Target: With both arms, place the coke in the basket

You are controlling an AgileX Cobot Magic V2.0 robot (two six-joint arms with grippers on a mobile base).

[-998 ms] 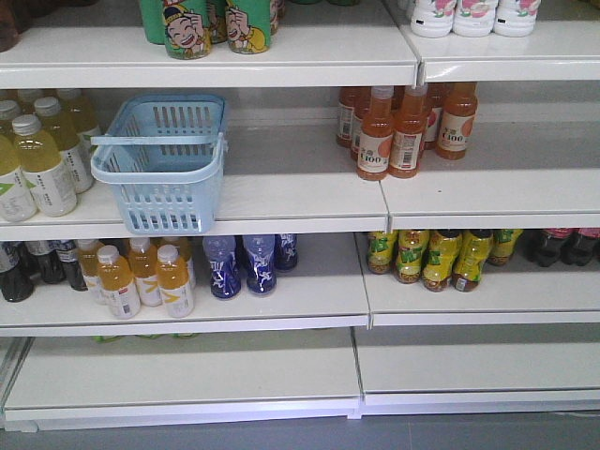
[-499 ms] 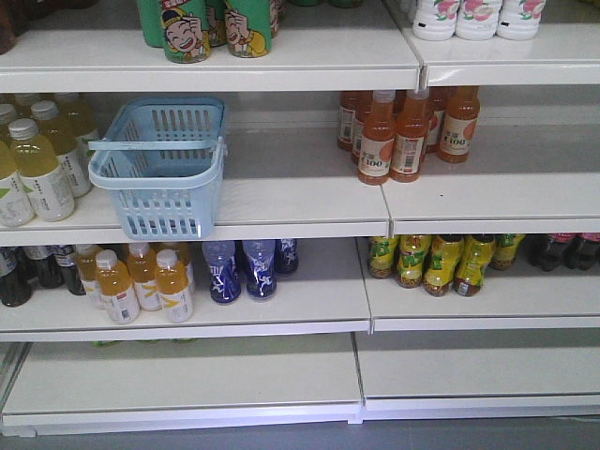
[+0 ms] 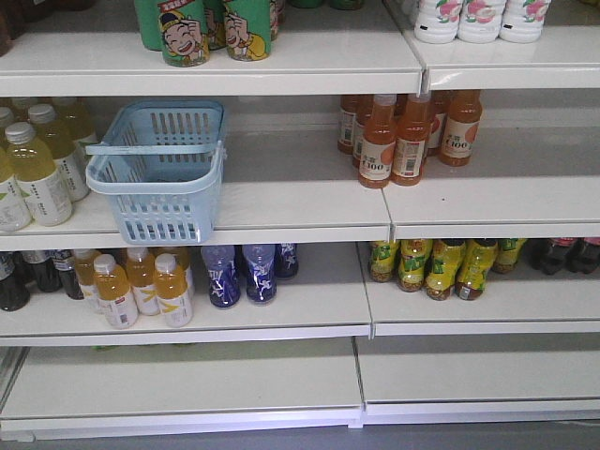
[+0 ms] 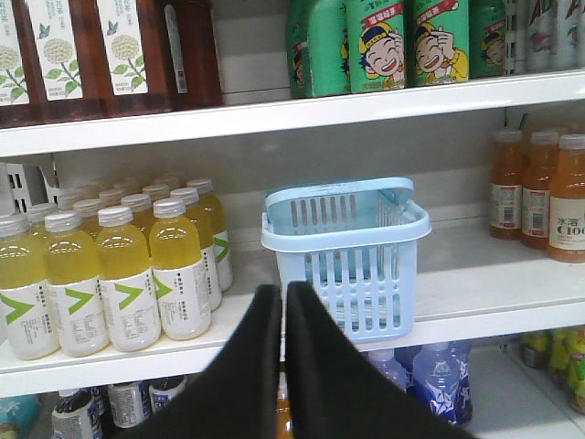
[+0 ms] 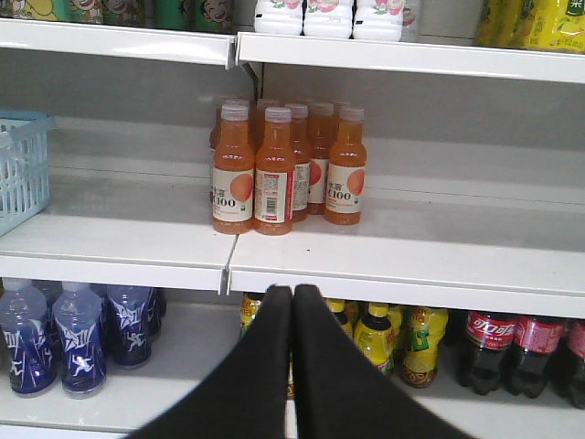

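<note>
Shelving fills every view, and the basket stands upright on the middle shelf, close to its front edge, with its flat handle showing as a pale bar across the top. Just to one side of it stand the yellow drink bottles, near it but not touching. The orange drink bottles are grouped well apart from it on the other side, with bare shelf between. Green cartoon cans sit on the shelf above the basket, and blue bottles on the shelf below. From the left wrist view, the left gripper points at the basket from a little way off. Its black jaws are pressed almost together with only a thin slit between them, and they grip nothing. From the right wrist view, the right gripper faces the orange bottles. Its jaws are likewise closed on nothing, and a corner of the basket shows at the picture's edge. Dark cola bottles with red bands stand on the lower shelf beside that gripper.
</note>
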